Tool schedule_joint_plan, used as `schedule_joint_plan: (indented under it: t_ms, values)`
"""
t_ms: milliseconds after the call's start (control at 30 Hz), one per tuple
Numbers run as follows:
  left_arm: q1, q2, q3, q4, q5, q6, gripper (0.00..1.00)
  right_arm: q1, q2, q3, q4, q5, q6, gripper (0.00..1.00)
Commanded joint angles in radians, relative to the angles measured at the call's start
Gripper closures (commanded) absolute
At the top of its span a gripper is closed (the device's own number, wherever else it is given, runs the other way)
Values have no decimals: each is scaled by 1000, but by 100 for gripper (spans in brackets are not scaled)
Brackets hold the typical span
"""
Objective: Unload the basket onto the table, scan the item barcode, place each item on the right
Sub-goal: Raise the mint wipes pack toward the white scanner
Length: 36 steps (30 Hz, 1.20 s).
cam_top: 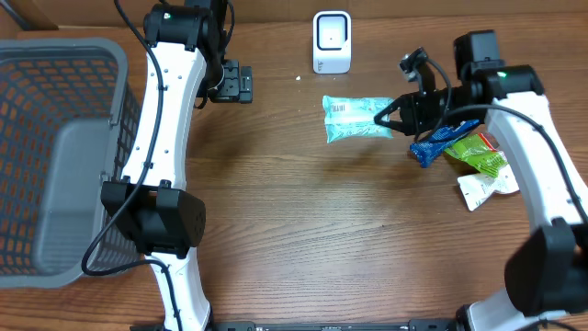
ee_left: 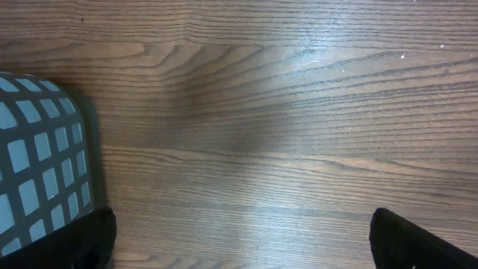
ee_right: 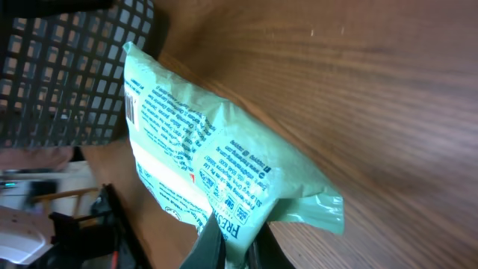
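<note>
A pale green printed packet (cam_top: pixel 354 119) hangs above the table, its barcode end toward the left, a short way below the white barcode scanner (cam_top: pixel 332 42). My right gripper (cam_top: pixel 393 115) is shut on the packet's right edge. In the right wrist view the packet (ee_right: pixel 202 157) fills the middle, pinched between my dark fingertips (ee_right: pixel 213 245) at the bottom, with a barcode strip near its upper left corner. My left gripper (cam_top: pixel 231 83) stands open over bare wood left of the scanner; its two fingertips (ee_left: pixel 86 239) sit wide apart in the left wrist view.
A grey mesh basket (cam_top: pixel 55 156) takes up the left side; its corner (ee_left: pixel 37 161) shows in the left wrist view. A blue packet (cam_top: pixel 439 143), a green packet (cam_top: pixel 480 154) and a white packet (cam_top: pixel 485 188) lie at the right under my right arm.
</note>
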Motion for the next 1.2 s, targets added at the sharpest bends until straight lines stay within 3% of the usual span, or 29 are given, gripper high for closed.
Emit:
schedule_joint_plan:
  t_ms: [0,400,900,1033,1167]
  values:
    - [-7,5,-3,2,8,-18,1,16,-98,29,0,85,-18,96]
    - [-7,5,-3,2,8,-18,0,50,-119,27,35,164,8,96]
    - [-6,5,-3,2,8,-18,0,229,-50,27,348,711,291,96]
    - [-6,5,-3,2,8,-18,0,269,0,27,451,900,253,96]
    - [-7,5,-3,2,8,-18,0,291,42,27,561,995,37,96]
